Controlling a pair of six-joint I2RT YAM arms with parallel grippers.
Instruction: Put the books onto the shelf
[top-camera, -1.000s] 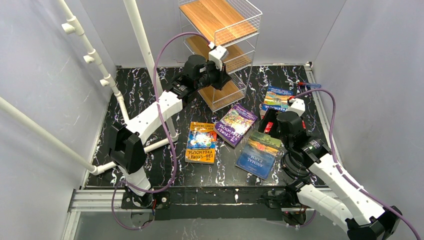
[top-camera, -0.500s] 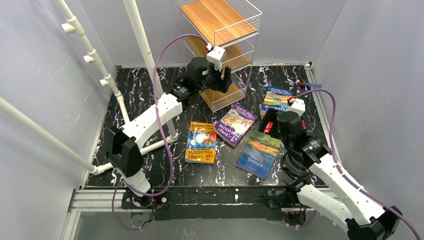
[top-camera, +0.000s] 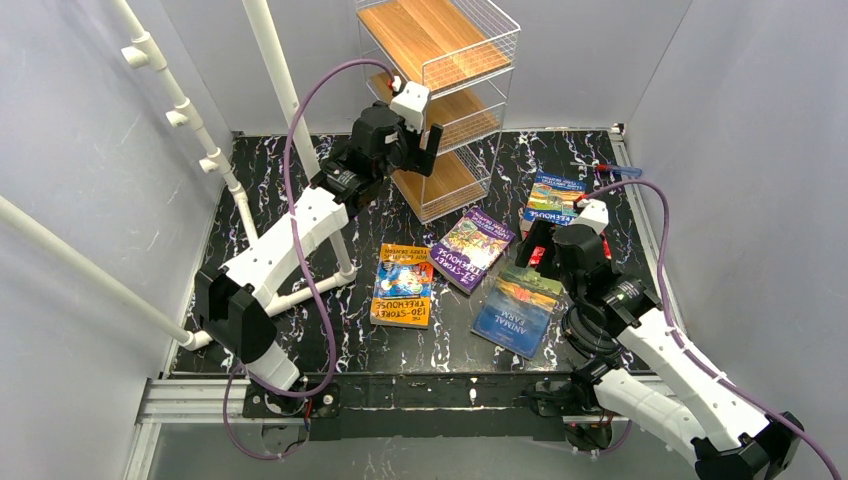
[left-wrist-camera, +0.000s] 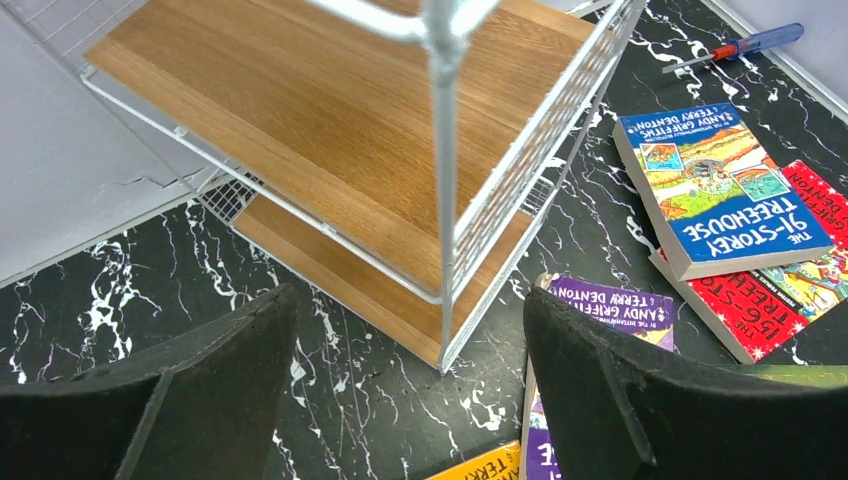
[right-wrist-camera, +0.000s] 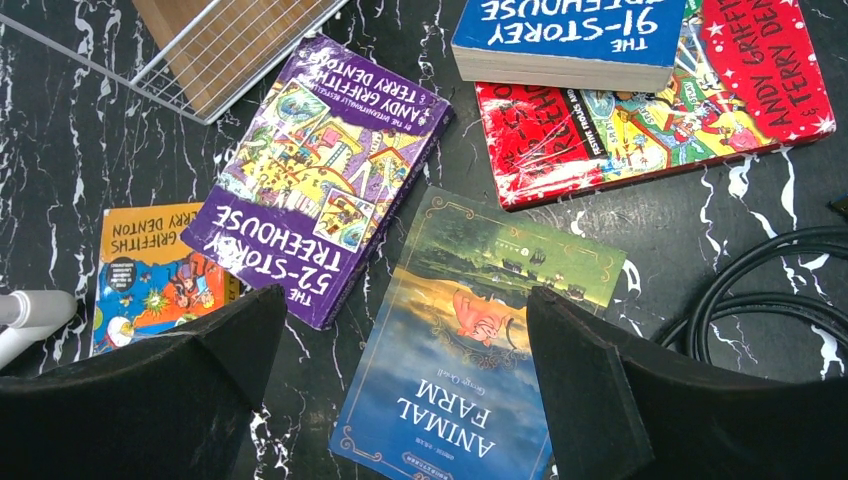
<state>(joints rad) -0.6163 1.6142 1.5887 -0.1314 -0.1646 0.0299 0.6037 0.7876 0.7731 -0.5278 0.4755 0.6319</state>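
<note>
The shelf (top-camera: 468, 77) stands at the back, a white wire rack with wooden boards (left-wrist-camera: 330, 130), and no book shows on it. My left gripper (top-camera: 432, 150) hangs open and empty beside its near corner (left-wrist-camera: 410, 300), clear of the wire. Five books lie flat on the black table: orange (top-camera: 403, 285), purple (top-camera: 472, 248), Animal Farm (top-camera: 516, 308), and a blue one (left-wrist-camera: 720, 185) lying across a red one (left-wrist-camera: 790, 290). My right gripper (top-camera: 540, 245) is open a little above Animal Farm (right-wrist-camera: 470, 390), with the purple book (right-wrist-camera: 310, 190) to its left (right-wrist-camera: 405, 300).
White poles (top-camera: 290, 110) rise left of the shelf, close to the left arm. A screwdriver (left-wrist-camera: 735, 45) lies near the back right wall. A black cable (right-wrist-camera: 760, 290) loops beside the red book (right-wrist-camera: 650, 120). Grey walls close in all sides.
The left gripper has gone from shut to open and has risen up and to the left from the bottom tier. The right arm and the books have not moved.
</note>
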